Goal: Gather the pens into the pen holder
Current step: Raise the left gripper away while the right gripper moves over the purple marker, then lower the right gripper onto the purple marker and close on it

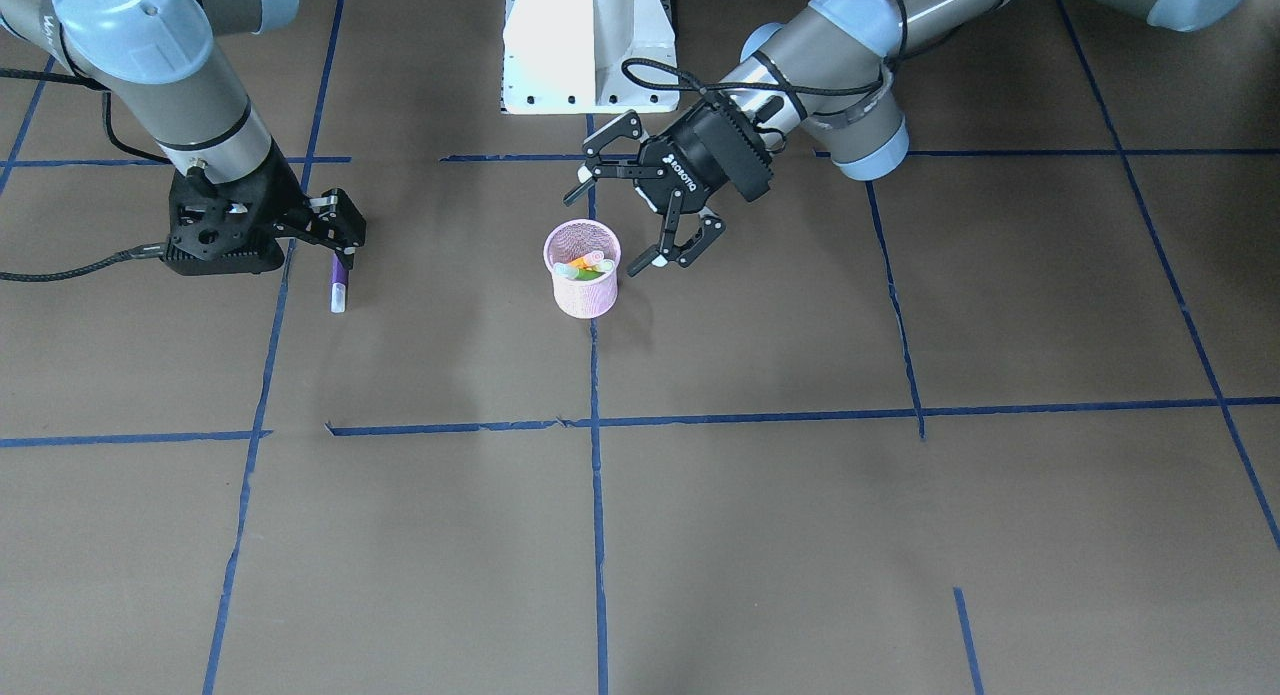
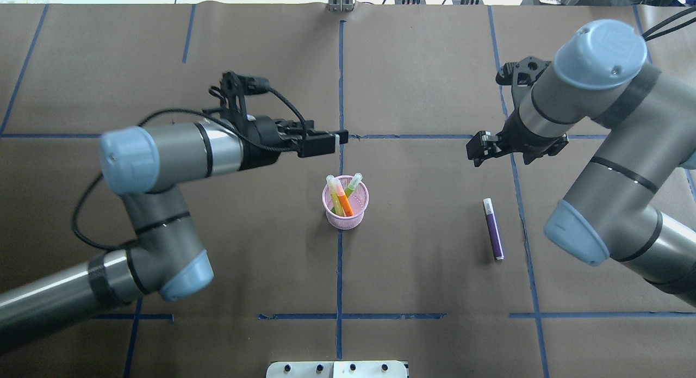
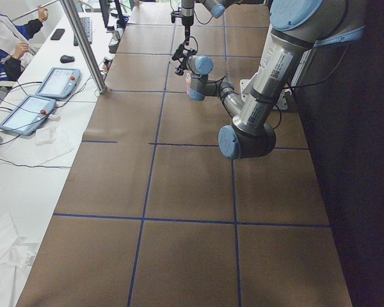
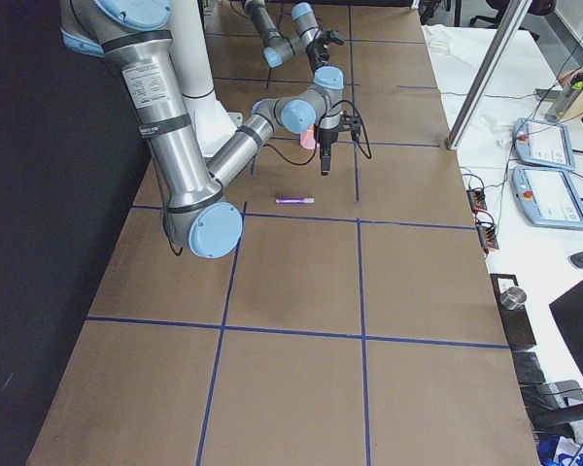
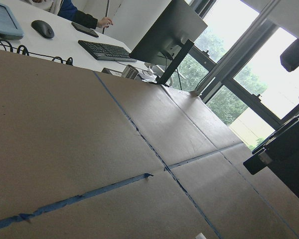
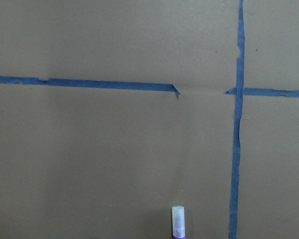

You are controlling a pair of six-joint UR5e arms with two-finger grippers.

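Pen holder: pink mesh cup, upright on the brown table, sitting right on the centre blue tape line.

Inside the cup: orange pen and green pen, both leaning, pale caps up past the rim.

Purple pen: flat on the table, outside the cup, well apart from it on the robot's right. Near another tape line, pale cap pointing away from the robot.

Left gripper: fingers spread wide, nothing between them. Tilted downward, raised above the cup, not touching it.

Right gripper: pointing straight down, fingers spread wide, gripping nothing. Raised over the purple pen, clear of it.

Right wrist view: only the pale cap end of the purple pen at the bottom edge, plus brown table and crossing tape.

Left wrist view: slanted stretch of table and tape. Desk with keyboard and monitor beyond.
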